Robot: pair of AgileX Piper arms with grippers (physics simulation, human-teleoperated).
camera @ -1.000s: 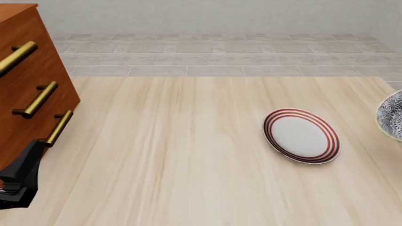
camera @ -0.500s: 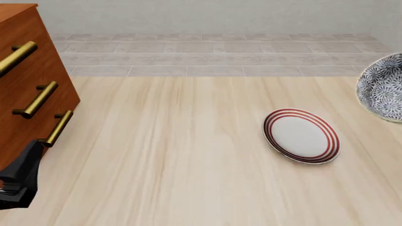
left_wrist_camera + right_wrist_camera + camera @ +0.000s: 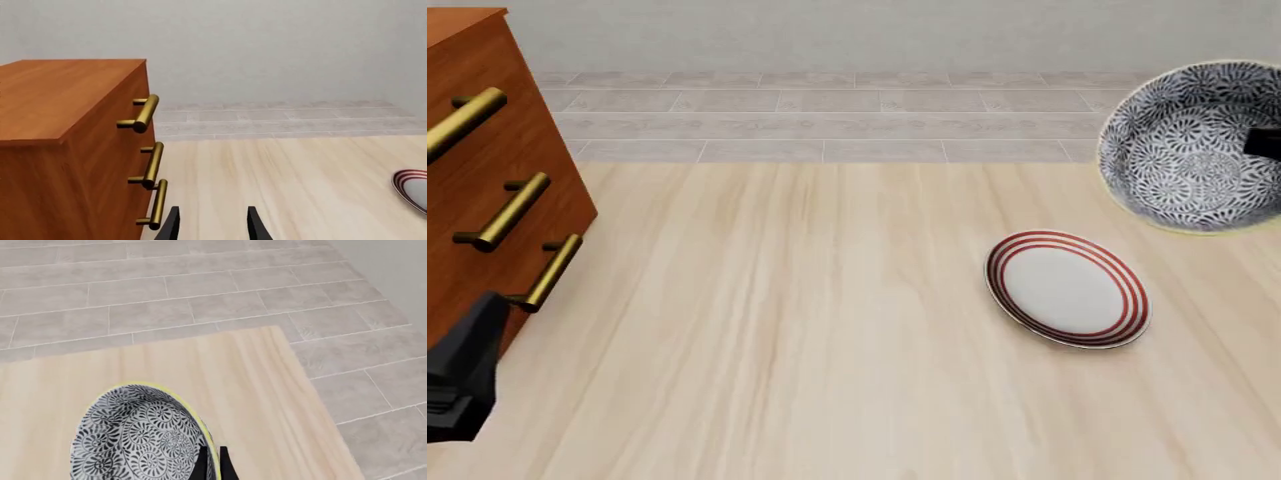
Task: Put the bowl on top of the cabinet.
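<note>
Right wrist view alone: right gripper (image 3: 212, 463) fingers pinching bowl (image 3: 143, 437) rim

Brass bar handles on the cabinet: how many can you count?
3, all on the cabinet front: top handle, middle handle, bottom handle. More could be hidden lower down, outside the pictures.

Glossy patterned bowl (image 3: 1190, 150); matt wooden cabinet (image 3: 67, 145), brass handles (image 3: 143, 114); pale wood-grain table (image 3: 827, 340).

Lighting is bright, even and diffuse across all three views, with no glare and no evident source direction. Renders are sharp throughout, without blur or edge distortion; the plate (image 3: 1068, 289) casts only a faint shadow.
</note>
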